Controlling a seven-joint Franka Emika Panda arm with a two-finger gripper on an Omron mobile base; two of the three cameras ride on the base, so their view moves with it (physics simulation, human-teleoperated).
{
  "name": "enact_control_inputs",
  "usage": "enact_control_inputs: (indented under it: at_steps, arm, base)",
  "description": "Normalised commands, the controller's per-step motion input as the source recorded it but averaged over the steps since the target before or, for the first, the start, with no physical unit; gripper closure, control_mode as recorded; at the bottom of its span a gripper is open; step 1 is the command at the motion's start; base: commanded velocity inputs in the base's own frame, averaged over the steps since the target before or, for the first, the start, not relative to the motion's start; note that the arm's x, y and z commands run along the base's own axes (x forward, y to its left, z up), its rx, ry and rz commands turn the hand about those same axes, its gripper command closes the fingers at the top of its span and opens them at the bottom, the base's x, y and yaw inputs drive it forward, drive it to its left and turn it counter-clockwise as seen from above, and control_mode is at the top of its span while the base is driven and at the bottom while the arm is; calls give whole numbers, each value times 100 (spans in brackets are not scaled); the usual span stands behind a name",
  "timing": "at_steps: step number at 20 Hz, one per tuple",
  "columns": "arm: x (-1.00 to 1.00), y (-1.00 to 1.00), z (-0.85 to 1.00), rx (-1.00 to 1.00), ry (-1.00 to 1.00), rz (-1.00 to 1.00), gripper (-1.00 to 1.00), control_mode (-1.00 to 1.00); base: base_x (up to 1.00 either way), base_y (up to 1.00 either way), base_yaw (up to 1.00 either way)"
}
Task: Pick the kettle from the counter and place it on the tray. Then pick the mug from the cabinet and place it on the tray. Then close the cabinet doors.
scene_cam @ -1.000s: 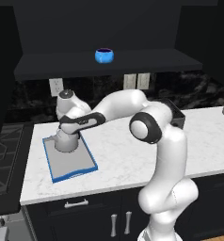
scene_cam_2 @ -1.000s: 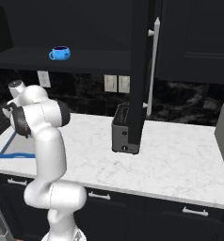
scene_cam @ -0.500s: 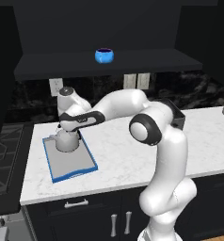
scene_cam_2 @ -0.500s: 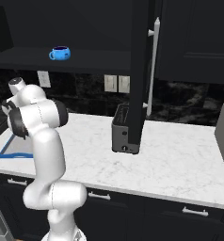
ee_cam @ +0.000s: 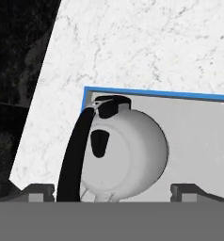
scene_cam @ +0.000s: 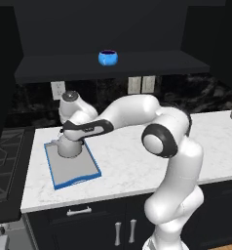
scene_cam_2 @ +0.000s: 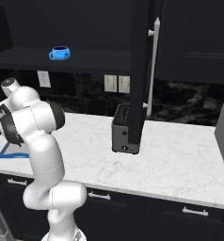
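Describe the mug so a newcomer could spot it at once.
Start at the dark wall cabinet above the white marble counter and look along its open shelf. The mug sits alone near the middle of that shelf, above the wall outlets. It is a small squat bright-blue cup with a dark inside, unlike the grey kettle standing on the blue-rimmed tray below.

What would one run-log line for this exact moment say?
kettle: on tray | gripper: open above kettle | mug: on cabinet shelf | doors: open
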Motion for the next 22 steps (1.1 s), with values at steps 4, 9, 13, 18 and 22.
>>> enact_control_inputs:
  at_steps: [4, 9, 13, 18, 22]
  arm:
    - [-64, 0, 12, 2, -9, 0, -100, -100]
    - [-61, -13, 40, 2, -6, 0, -100, -100]
    - [-68, -15, 55, 12, 0, -10, -100, -100]
    - [-68, -8, 50, 25, 0, -49, -100, -100]
    - [-61, -4, 49, 28, 0, -61, -100, -100]
  base:
    - [0, 0, 0]
    - [0, 0, 0]
    - [0, 0, 0]
    - [0, 0, 0]
    - [0, 0, 0]
